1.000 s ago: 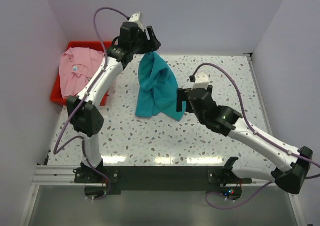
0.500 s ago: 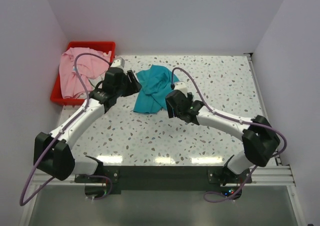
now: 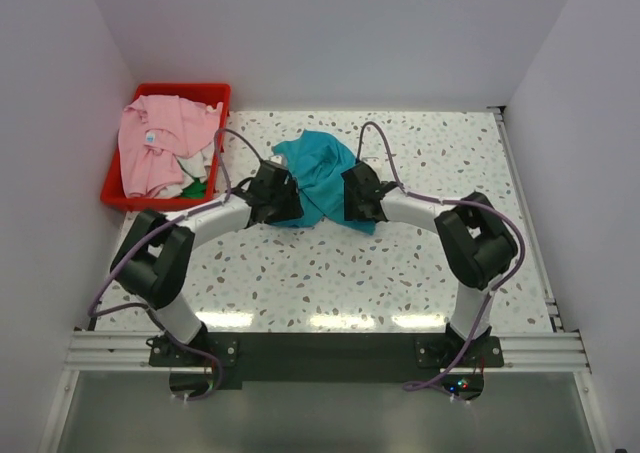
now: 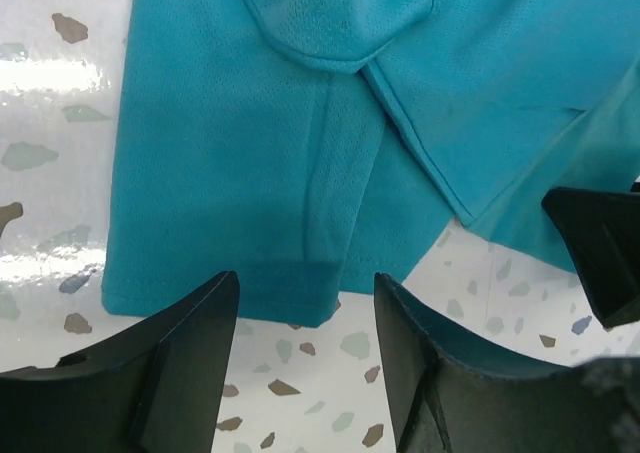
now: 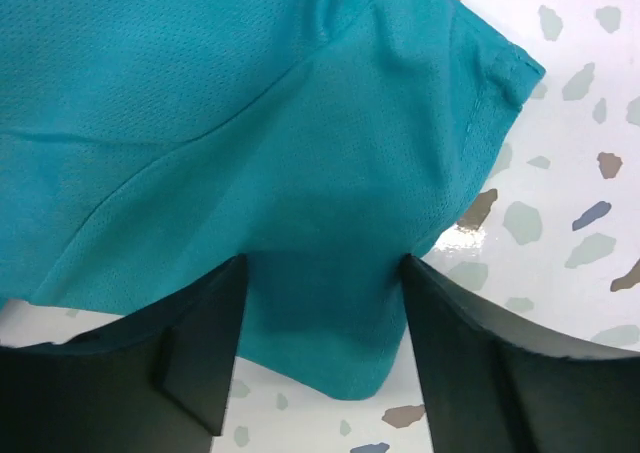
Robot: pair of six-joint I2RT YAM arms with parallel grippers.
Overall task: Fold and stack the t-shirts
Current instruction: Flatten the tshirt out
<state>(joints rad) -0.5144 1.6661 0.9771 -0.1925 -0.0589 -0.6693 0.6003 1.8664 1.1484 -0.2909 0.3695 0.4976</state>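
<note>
Top external view: the teal t-shirt [image 3: 318, 173] lies crumpled mid-table, with the left gripper [image 3: 272, 199] and right gripper [image 3: 360, 199] at either end of its near edge. Both sets of jaws stand spread, each straddling a near corner of cloth and pinching nothing.

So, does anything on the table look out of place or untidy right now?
Yes. The teal t-shirt lies bunched on the table with overlapping folds, not flat. The pink t-shirt spills over the rim of the red bin.

Teal t-shirt [image 3: 318, 173] lies crumpled on table [image 3: 400, 273]; pink t-shirt [image 3: 155, 143] heaped in bin [image 3: 185, 87].
</note>
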